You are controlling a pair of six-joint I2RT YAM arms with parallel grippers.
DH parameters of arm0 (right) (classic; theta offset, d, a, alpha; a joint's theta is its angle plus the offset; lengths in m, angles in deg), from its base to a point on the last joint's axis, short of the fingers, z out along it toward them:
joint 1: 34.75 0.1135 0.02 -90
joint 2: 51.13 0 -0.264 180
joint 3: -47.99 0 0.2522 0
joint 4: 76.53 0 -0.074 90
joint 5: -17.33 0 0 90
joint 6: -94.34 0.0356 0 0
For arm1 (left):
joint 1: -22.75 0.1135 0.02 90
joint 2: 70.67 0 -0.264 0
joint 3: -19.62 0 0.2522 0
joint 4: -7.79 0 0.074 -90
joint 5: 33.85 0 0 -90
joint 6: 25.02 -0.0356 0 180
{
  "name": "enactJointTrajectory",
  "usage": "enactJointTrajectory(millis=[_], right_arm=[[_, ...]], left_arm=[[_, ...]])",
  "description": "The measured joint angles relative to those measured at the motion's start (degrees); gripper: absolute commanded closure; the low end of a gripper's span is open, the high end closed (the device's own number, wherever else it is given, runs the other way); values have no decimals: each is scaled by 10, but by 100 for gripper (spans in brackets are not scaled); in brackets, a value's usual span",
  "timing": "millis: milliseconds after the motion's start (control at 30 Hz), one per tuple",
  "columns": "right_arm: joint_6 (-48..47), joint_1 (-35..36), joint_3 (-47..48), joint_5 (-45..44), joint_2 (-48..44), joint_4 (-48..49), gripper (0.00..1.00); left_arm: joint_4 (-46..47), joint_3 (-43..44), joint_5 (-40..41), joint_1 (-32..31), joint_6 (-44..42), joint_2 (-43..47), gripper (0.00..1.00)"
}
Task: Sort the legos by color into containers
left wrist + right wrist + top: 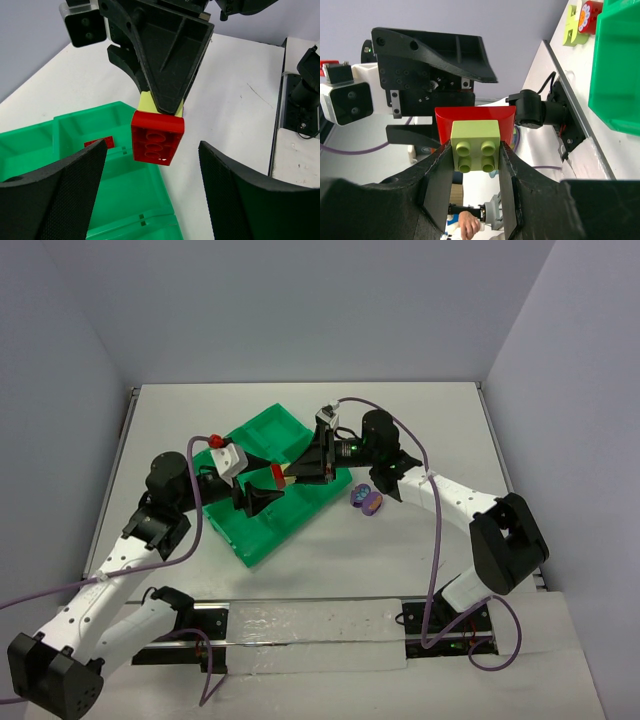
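White table [400, 430] is carrying everything, with a bright green tray [268, 430] sitting skewed near its middle, low walls dividing it into rectangular compartments. Left arm [110, 570] is reaching in from the near left and right arm [470, 510] from the near right; the two are meeting nose to nose over the tray. Right gripper [475, 147] is clamping a pale yellow-green brick [475, 146] by two opposite sides, fingers pressing flat against it, studs facing its own wrist camera. A red brick [157, 137] is sticking to the far face of that yellow-green one, so the pair is hanging in the air as one stack, above the tray near its right-hand rim and not resting in any compartment. Left gripper [152, 145] is standing wide, one textured pad on each side of the red brick with a clear gap showing on both sides (nothing touching it in the left wrist view). Its hollow underside is facing the left wrist camera. A smaller flat red piece [100, 143] is lying on the floor of one tray compartment, below and to the left of the hanging stack in that view. A purple brick [370, 502] is sitting on the bare table just beside the tray's right corner, under the right arm's wrist.
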Motion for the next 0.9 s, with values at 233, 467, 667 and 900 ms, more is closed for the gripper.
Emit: enactJointTrajectory(millis=[233,467,667,900], right_arm=[[-2,0,0,8,0,-4,100],[-2,0,0,7,0,-4,100],[-3,0,0,9,0,-6,100],[-4,1,0,8,0,-8,100]], left_arm=[[6,1,-4,0,8,-36,38],[15,1,-16,-1,14,-40,41],[25,1,-15,-1,16,-35,39],[35,1,-16,-1,21,-22,57]])
